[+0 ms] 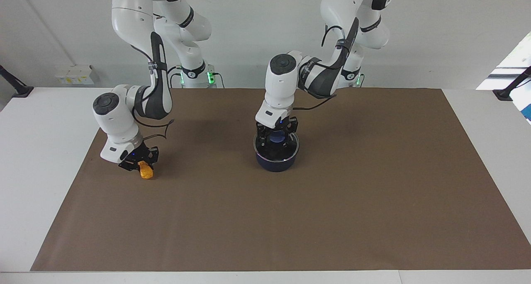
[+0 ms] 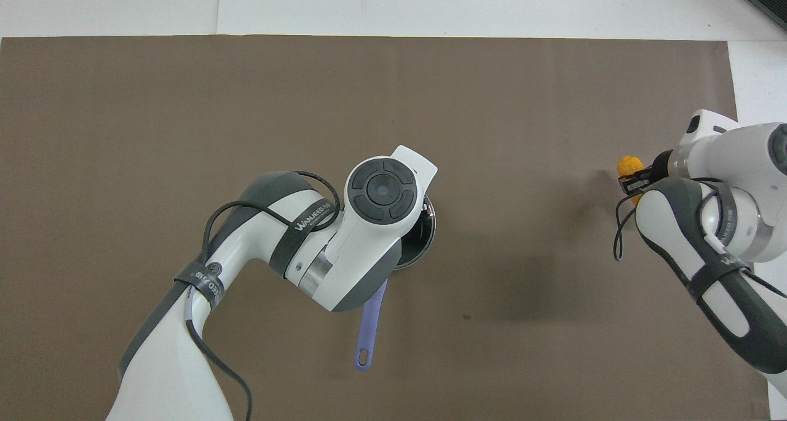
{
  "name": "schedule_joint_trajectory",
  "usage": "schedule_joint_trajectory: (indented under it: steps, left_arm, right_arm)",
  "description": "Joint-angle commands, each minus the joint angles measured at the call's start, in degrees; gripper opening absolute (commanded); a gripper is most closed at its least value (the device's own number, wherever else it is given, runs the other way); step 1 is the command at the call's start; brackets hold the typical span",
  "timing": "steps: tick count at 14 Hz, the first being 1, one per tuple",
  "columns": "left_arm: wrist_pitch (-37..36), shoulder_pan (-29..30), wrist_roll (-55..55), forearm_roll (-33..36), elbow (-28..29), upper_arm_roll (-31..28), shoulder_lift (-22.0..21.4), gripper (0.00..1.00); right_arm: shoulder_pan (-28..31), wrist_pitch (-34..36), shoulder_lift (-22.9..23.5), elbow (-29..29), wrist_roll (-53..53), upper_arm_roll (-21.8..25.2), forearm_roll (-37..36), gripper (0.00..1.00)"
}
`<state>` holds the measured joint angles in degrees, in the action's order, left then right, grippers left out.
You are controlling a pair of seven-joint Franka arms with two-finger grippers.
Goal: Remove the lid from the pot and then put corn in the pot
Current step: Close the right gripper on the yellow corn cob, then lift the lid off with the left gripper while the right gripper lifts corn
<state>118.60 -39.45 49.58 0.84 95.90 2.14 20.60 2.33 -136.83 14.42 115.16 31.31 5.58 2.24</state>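
Observation:
The dark navy pot (image 1: 277,161) stands on the brown mat mid-table, and its long blue handle (image 2: 371,329) points toward the robots. The glass lid (image 1: 293,146) lies on the pot, its blue knob (image 1: 277,139) at the centre. My left gripper (image 1: 277,140) is down over the lid with the knob between its fingers. In the overhead view the left hand hides most of the pot and lid (image 2: 425,235). My right gripper (image 1: 143,166) is tilted and shut on the yellow-orange corn (image 1: 145,171) just above the mat, toward the right arm's end. The corn also shows in the overhead view (image 2: 629,165).
The brown mat (image 1: 332,217) covers most of the white table. Nothing else stands on it.

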Motion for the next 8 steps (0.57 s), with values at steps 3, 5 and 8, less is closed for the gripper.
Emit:
schedule_joint_trajectory:
  steps: [3,5,8]
  left_arm:
    - [-5.2,0.1,0.6,0.8,-4.3,-0.9,-0.7,0.00]
    - [-8.5,0.2,0.3,1.2,-7.0,-1.4,-0.7,0.00]
    - [-10.4,2.4,-3.7,1.3,-7.8,-1.9,-2.2,0.00]
  right_arm:
    - [-3.1,5.2,-4.8,-2.4,-8.4,-0.2,1.3,0.00]
    - [-4.8,8.8,-7.4,-3.2,-12.8,-0.3,1.3,0.00]
    - [-7.5,15.9,-10.8,-6.1,-18.4,-0.3,1.3,0.00]
